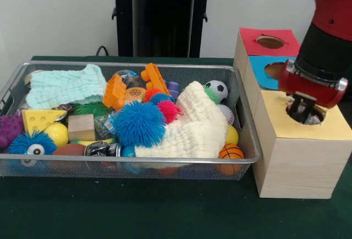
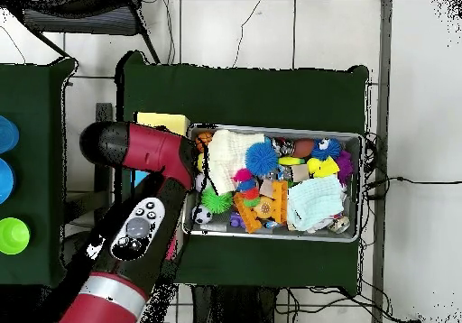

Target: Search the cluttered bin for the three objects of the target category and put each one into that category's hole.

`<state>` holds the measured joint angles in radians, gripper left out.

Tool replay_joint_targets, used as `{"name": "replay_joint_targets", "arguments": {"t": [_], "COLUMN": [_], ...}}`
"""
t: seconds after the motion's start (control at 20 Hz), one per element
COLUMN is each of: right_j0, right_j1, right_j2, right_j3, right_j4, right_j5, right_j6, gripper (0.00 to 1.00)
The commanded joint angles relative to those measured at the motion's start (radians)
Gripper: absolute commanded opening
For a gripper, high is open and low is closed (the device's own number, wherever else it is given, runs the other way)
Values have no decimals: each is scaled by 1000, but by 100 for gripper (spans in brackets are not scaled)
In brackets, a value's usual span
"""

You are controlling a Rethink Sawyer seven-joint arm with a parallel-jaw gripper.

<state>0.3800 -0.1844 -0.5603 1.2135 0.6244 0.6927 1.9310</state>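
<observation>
Wrapper (image 1: 313, 119), white scrap under gripper (image 1: 301, 109) in yellow hole (image 1: 306, 112): prob. light, limp, crinkly, so pinch a bunched fold; jaws' state unclear, can't tell.

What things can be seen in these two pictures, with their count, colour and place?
Silver wire mesh basket: one, on the dark green table.
Waffle cloths: two, mint at the basket's left rear, cream at right.
Spiky rubber balls: blue, pink, in the middle.
Orange plastic blocks: rear middle.
Small soccer ball: one, rear right.
Mini basketball: one, front right corner.
Pale wooden boxes: three, right of the basket, with yellow, blue and red tops.
Red and black robot arm: one, gripper over the yellow-topped box's hole.
</observation>
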Motion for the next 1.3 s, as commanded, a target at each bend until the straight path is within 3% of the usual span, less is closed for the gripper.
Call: {"name": "replay_joint_targets", "arguments": {"t": [0.05, 0.25, 0.35, 0.9, 1.3], "right_j0": [-137, -208, -220, -185, -140], "right_j1": [-37, -51, -54, -49, -160], "right_j2": [383, 504, 517, 448, 346], "right_j3": [254, 301, 301, 246, 282], "right_j4": [43, 1, -23, -95, -128], "right_j5": [-250, -378, -383, -306, -168], "right_j6": [-23, -4, 15, 105, 118], "gripper": [0, 0, 0, 0, 0]}}
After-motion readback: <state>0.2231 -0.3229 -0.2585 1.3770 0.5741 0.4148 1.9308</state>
